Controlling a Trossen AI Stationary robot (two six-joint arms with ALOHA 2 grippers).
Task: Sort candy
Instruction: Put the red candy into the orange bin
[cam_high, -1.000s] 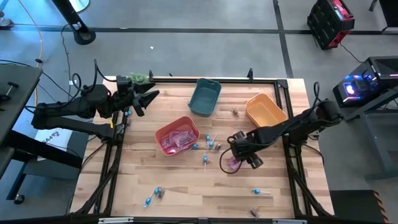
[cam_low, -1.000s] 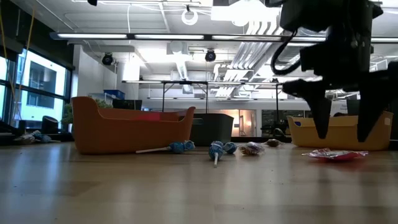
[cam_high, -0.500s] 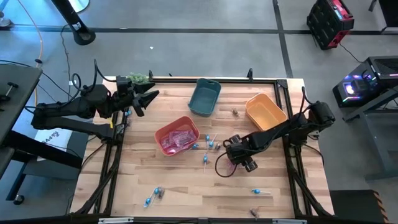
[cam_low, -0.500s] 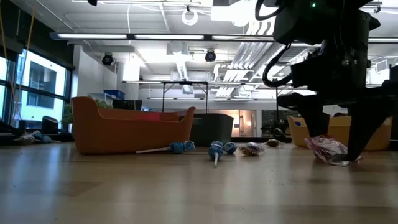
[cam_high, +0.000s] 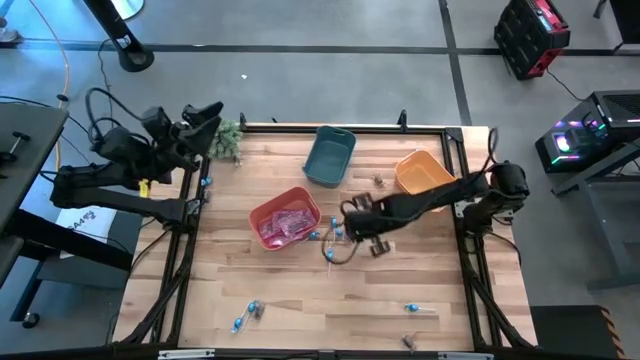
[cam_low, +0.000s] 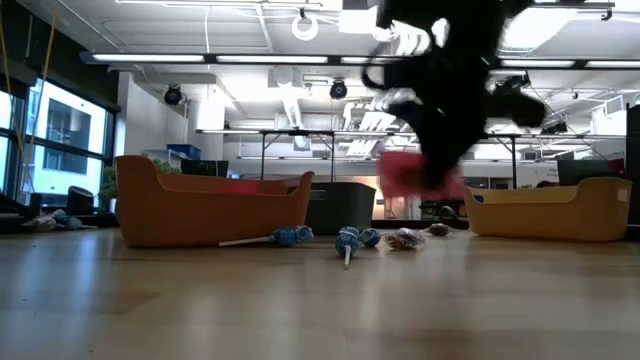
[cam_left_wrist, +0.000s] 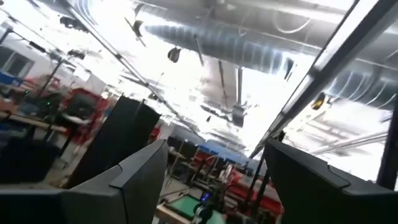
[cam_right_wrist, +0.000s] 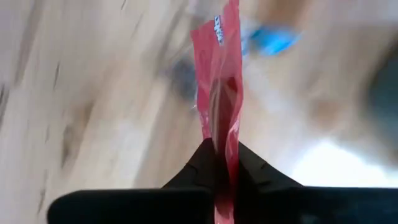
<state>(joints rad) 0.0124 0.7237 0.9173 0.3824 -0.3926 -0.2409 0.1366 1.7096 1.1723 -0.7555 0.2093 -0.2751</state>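
Observation:
My right gripper (cam_high: 350, 215) hangs over the middle of the table, just right of the red bin (cam_high: 262, 212), shut on a flat pink candy packet (cam_right_wrist: 216, 81). In the low view the packet (cam_low: 420, 172) shows as a pink blur above the wood. The red bin holds more pink packets (cam_high: 288, 224). Blue lollipops (cam_high: 331, 240) lie on the wood beside the bin. My left gripper (cam_high: 205, 118) is raised at the far left corner, next to the green plant (cam_high: 228, 135); it stands open and bare, its fingers (cam_left_wrist: 130, 180) tipped toward the ceiling. My right gripper pinches the pink packet by one end (cam_right_wrist: 219, 146) between its two fingers (cam_right_wrist: 200, 163). The fingers come from above, slanting down. The packet is edge-on between them, reaching out past the fingertips, lifted clear of the table.
A teal bin (cam_high: 330, 155) and an orange bin (cam_high: 425, 172) stand at the far side. More lollipops lie near the front edge (cam_high: 250, 312) and at the front right (cam_high: 415, 308). Small brown pieces lie between the far bins (cam_high: 378, 180) and at the front edge (cam_high: 408, 340).
My right gripper has shut on the pink packet that lay flat on the wood, lifted it clear, and carried it toward the table's left, close to the red bin. My left gripper has tipped upward and risen a little at the far left corner.

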